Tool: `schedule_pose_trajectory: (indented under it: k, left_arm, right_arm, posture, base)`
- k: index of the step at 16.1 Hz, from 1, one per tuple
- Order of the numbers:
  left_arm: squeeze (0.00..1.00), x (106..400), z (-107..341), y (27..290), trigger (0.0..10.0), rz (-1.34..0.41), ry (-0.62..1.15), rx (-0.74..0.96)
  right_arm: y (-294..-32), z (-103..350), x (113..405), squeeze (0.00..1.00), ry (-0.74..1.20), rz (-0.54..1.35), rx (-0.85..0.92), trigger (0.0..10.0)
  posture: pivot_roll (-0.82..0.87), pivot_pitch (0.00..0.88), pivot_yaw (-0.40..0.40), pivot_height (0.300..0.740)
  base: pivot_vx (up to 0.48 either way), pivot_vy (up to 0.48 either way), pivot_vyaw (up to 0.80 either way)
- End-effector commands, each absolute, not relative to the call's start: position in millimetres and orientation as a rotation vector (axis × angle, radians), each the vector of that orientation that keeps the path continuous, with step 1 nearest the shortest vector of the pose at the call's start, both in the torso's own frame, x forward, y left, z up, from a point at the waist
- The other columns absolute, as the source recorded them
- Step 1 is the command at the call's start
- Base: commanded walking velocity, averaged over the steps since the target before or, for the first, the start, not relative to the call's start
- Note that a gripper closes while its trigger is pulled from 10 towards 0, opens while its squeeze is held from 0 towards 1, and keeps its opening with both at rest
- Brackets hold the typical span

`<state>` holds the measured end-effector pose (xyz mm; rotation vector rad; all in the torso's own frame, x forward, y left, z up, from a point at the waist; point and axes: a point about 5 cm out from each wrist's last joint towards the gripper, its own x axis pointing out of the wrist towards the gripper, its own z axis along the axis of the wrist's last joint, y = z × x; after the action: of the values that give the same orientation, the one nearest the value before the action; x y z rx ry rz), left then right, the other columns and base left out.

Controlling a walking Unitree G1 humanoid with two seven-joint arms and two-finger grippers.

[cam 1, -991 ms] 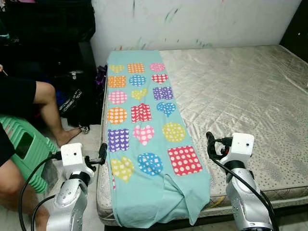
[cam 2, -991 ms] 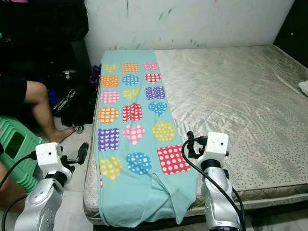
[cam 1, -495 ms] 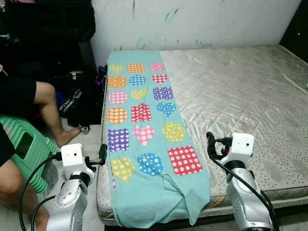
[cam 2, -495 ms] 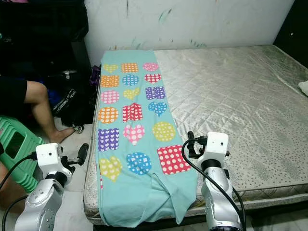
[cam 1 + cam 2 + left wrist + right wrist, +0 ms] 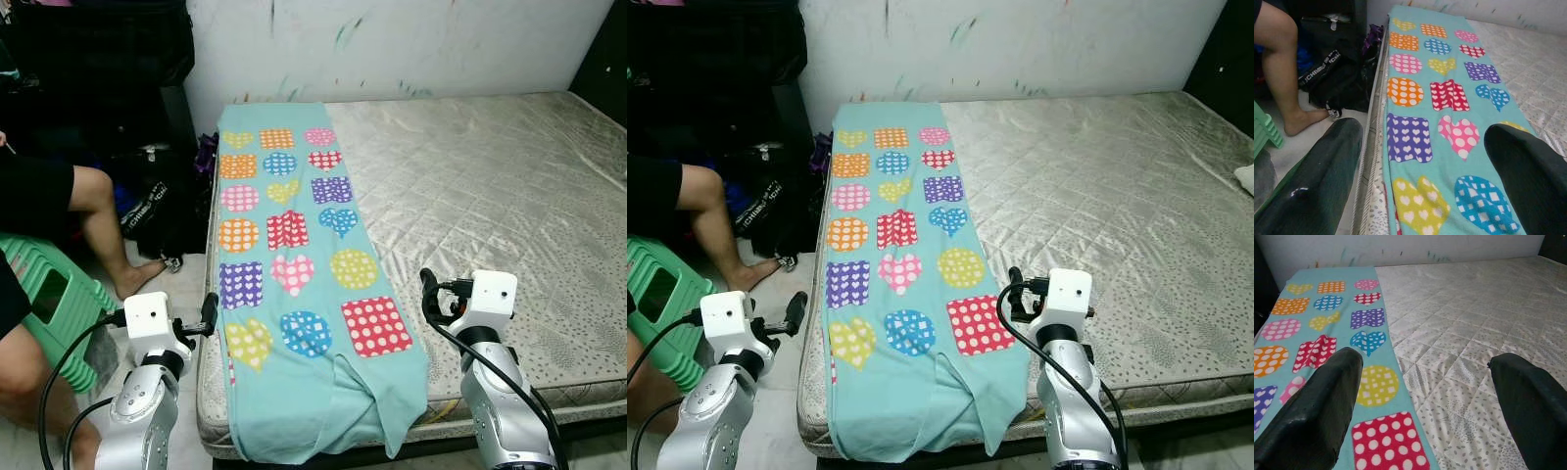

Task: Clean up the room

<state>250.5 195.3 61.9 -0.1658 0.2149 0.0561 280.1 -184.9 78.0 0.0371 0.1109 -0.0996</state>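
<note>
A teal blanket (image 5: 294,264) printed with dotted hearts, circles and squares lies lengthwise along the left strip of the bare quilted mattress (image 5: 490,186). Its near end is rumpled and hangs over the foot edge. My left gripper (image 5: 208,311) is held low beside the bed's near-left corner, just left of the blanket, open, with nothing between its fingers (image 5: 1327,171). My right gripper (image 5: 427,294) hovers over the mattress just right of the blanket's near end, level with the red dotted square (image 5: 1388,445). It is also open and empty.
A person sits on a green stool (image 5: 54,294) at the left, a bare leg (image 5: 103,225) stretched toward the bed. Black bags (image 5: 157,206) are piled on the floor between the leg and the bed. A marked white wall (image 5: 392,44) backs the mattress. Something white (image 5: 1246,176) lies at its right edge.
</note>
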Motion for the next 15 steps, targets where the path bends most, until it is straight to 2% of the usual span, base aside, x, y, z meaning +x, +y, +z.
schedule_pose_trajectory:
  k: [1, 3, 5, 6, 7, 8, 9, 11, 12, 13, 15]
  left_arm:
    - [0.0, 250.3, 61.2, 196.7, 10.0, 0.061, 0.219, -0.157]
    - [0.0, 250.4, 61.1, 196.7, 10.0, 0.062, 0.219, -0.156]
    - [0.0, 250.9, 61.4, 196.4, 10.0, 0.061, 0.221, -0.15]
    - [0.0, 251.2, 61.7, 196.2, 10.0, 0.06, 0.221, -0.146]
    - [0.0, 251.4, 61.7, 196.3, 10.0, 0.061, 0.221, -0.146]
    - [0.0, 251.5, 61.7, 196.4, 10.0, 0.061, 0.222, -0.146]
    - [0.0, 251.7, 62.0, 196.1, 10.0, 0.061, 0.221, -0.147]
    - [0.0, 251.7, 61.9, 196.0, 10.0, 0.062, 0.221, -0.147]
    - [0.0, 251.8, 61.9, 195.9, 10.0, 0.062, 0.221, -0.147]
    - [0.0, 251.9, 61.8, 195.8, 10.0, 0.062, 0.222, -0.148]
    - [0.0, 251.8, 61.8, 195.8, 10.0, 0.062, 0.222, -0.148]
  right_arm:
    - [-184.2, 78.3, 281.6, 0.0, 0.115, -0.092, 0.031, 10.0]
    - [-184.2, 78.3, 281.6, 0.0, 0.116, -0.09, 0.029, 10.0]
    - [-195.3, 63.4, 269.7, 0.0, 0.239, -0.077, -0.047, 10.0]
    - [-200.0, 57.5, 264.4, 0.0, 0.288, -0.074, -0.078, 8.4]
    - [-199.2, 58.3, 265.3, 0.0, 0.28, -0.073, -0.071, 2.6]
    - [-199.0, 58.5, 265.5, 0.0, 0.278, -0.073, -0.069, 2.6]
    - [-198.6, 58.9, 266.1, 0.0, 0.274, -0.073, -0.066, 0.0]
    - [-195.9, 60.4, 267.0, 0.0, 0.27, -0.055, -0.062, 0.0]
    - [-195.3, 60.2, 266.9, 0.0, 0.282, -0.052, -0.067, 4.2]
    - [-194.5, 60.0, 266.8, 0.0, 0.293, -0.049, -0.067, 10.0]
    - [-194.8, 59.9, 266.8, 0.0, 0.292, -0.049, -0.063, 9.9]
  posture:
    - [-0.12, 0.0, 0.003, 0.719]
    - [-0.12, 0.0, 0.003, 0.719]
    - [-0.12, 0.0, 0.003, 0.719]
    - [-0.12, 0.0, 0.003, 0.719]
    - [-0.12, 0.0, 0.003, 0.719]
    - [-0.12, 0.0, 0.003, 0.719]
    - [-0.12, 0.0, 0.002, 0.719]
    - [-0.12, 0.0, 0.002, 0.719]
    - [-0.12, 0.0, 0.002, 0.719]
    - [-0.12, 0.0, 0.002, 0.719]
    - [-0.12, 0.0, -0.001, 0.719]
  base:
    - [0.0, 0.0, 0.0]
    - [0.0, 0.0, 0.0]
    - [0.0, 0.0, 0.0]
    - [0.0, 0.0, 0.0]
    - [0.0, 0.0, 0.0]
    - [0.0, 0.0, 0.0]
    - [0.0, 0.0, 0.0]
    - [0.0, 0.0, 0.0]
    - [0.0, 0.0, 0.0]
    - [0.0, 0.0, 0.0]
    - [0.0, 0.0, 0.0]
